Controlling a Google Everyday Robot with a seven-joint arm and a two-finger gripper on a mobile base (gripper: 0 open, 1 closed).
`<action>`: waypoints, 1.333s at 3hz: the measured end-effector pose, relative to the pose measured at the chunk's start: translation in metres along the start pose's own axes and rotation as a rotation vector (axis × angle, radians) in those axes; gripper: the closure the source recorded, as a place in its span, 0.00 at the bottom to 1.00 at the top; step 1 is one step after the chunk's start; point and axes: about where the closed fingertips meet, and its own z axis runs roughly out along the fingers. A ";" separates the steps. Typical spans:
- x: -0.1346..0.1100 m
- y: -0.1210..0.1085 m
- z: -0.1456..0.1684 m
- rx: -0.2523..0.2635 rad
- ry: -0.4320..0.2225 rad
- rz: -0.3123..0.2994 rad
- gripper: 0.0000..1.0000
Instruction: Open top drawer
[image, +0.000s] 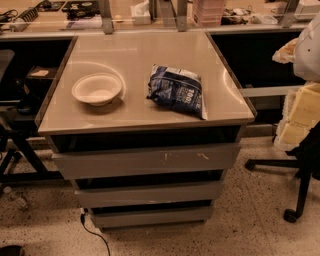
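Note:
The top drawer (125, 161) is the widest of three grey handle-less fronts on a low cabinet, with small pale scuff marks right of centre. It sits pushed in, with a dark gap between it and the cabinet top, and none of its interior shows. Two narrower grey fronts (147, 194) lie below it. My gripper is partly in view. A white curved shape (307, 47) at the right edge is part of my arm.
On the cabinet top (140, 112) are a white bowl (97, 89) at left and a dark blue snack bag (176, 91) at right. An office chair base (295, 172) stands to the right. A black cable (92, 231) trails on the speckled floor.

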 end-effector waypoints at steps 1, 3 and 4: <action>0.000 0.000 0.000 0.000 0.000 0.000 0.00; -0.002 0.056 0.058 -0.054 0.027 0.033 0.00; -0.006 0.093 0.114 -0.140 0.054 0.031 0.00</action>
